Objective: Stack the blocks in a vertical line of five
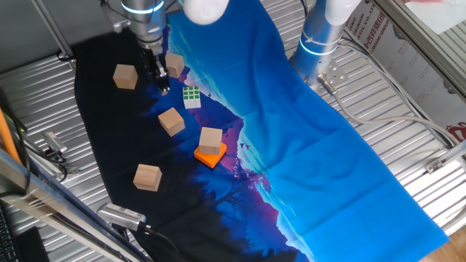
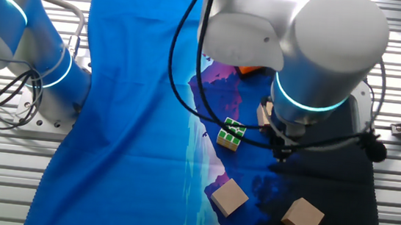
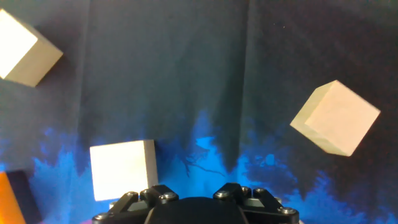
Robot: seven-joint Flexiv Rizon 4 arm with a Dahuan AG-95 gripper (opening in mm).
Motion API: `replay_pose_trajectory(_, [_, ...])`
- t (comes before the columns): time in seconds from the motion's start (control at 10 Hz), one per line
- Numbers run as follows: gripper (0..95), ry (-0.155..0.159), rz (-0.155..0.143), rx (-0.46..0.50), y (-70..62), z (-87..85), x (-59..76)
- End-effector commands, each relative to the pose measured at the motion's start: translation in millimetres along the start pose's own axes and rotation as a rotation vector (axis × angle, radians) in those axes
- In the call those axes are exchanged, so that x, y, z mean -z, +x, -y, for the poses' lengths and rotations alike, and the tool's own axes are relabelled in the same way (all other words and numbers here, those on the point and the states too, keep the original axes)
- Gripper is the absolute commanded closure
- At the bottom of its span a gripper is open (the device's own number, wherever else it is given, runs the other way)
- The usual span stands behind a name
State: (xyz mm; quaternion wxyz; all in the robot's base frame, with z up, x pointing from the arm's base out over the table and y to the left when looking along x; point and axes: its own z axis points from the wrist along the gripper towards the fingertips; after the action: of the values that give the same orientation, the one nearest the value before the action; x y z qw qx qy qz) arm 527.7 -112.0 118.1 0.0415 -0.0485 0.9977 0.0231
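Several tan wooden blocks lie apart on the dark cloth in one fixed view: one at the back left [image 1: 125, 76], one behind the gripper [image 1: 175, 64], one in the middle [image 1: 172, 121], one resting on the orange square [image 1: 210, 138], one at the front [image 1: 147, 177]. None is stacked on another block. My gripper [image 1: 163, 84] hangs well above the cloth between the back blocks, holding nothing, its fingers about half open. The hand view shows three blocks [image 3: 122, 169] [image 3: 336, 117] [image 3: 25, 50] below; the fingertips show at the bottom of that view.
A green-and-white puzzle cube [image 1: 191, 96] sits just right of the gripper, also in the other fixed view [image 2: 231, 133]. A flat orange square [image 1: 210, 156] lies under one block. A blue cloth [image 1: 313, 145] covers the right. A second arm's base [image 1: 320, 36] stands behind.
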Motion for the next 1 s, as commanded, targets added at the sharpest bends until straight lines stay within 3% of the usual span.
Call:
replay_pose_trajectory(0.1, [38.0,0.008,0.004,0.04,5.6,5.4,7.5])
replay_pose_trajectory(0.9, [38.0,0.021,0.005,0.027,5.8,5.7,7.9])
replay_pose_trajectory(1.0, [38.0,0.032,0.015,0.07,5.8,5.7,7.9])
